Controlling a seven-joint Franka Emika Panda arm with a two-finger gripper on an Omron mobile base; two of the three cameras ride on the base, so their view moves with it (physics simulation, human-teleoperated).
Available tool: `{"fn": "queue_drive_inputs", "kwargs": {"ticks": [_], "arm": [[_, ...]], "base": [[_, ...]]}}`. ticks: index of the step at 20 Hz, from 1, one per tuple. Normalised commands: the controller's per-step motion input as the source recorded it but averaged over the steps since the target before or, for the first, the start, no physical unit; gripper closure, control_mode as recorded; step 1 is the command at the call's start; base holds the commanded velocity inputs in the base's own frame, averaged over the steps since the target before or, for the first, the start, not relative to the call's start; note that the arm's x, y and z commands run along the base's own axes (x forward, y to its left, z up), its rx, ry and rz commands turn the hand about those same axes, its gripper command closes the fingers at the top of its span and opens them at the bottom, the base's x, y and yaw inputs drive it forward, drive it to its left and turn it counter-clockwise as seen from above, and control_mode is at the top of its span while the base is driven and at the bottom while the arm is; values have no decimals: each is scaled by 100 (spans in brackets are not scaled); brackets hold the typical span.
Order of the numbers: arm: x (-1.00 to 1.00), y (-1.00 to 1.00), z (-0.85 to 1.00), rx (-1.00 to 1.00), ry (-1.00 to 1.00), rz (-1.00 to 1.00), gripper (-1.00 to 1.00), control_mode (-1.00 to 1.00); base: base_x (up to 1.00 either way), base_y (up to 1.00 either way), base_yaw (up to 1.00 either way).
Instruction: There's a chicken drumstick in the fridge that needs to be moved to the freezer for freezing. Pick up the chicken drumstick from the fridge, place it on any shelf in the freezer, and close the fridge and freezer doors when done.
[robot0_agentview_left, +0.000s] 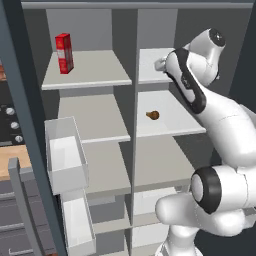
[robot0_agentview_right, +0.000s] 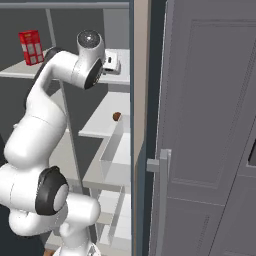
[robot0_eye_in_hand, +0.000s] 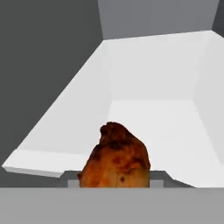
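The orange-brown chicken drumstick (robot0_eye_in_hand: 116, 159) sits close up in the hand view, and my gripper (robot0_eye_in_hand: 114, 180) is shut on it, with only slivers of the fingers showing beside it. My gripper (robot0_agentview_left: 161, 64) reaches over the upper shelf (robot0_agentview_left: 149, 59) of the unit's right-hand section; the same gripper (robot0_agentview_right: 111, 62) appears from the other side. That section's door (robot0_agentview_right: 200, 125) stands open and has a dark panel (robot0_agentview_right: 251, 155) at the frame edge, so this is the freezer. The pale shelf (robot0_eye_in_hand: 153, 118) lies just beyond the drumstick. The left section, the fridge (robot0_agentview_left: 90, 70), is open too.
A red carton (robot0_agentview_left: 64, 53) stands on the left section's top shelf. A darker brown lump (robot0_agentview_left: 153, 115) lies on the right section's middle shelf. The open left door (robot0_agentview_left: 30, 150) carries clear bins (robot0_agentview_left: 65, 155). A bar handle (robot0_agentview_right: 161, 170) juts from the right door.
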Motion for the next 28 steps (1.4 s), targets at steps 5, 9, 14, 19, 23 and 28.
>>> {"fn": "queue_drive_inputs", "kwargs": {"ticks": [5, 9, 14, 19, 23, 28], "arm": [[-100, 18, 78, 0, 3, 0, 100, -100], [-100, 40, 29, 5, 0, 3, 100, -100], [-100, 45, 6, 3, 0, 3, 100, -100], [-48, 90, -8, -3, -6, 1, 100, -100], [-7, 100, 0, -8, -4, 0, 100, -100], [32, 100, 0, -15, 0, -1, 100, -100]], "base": [[0, 0, 0], [0, 0, 0], [0, 0, 0], [0, 0, 0], [0, 0, 0], [0, 0, 0]]}}
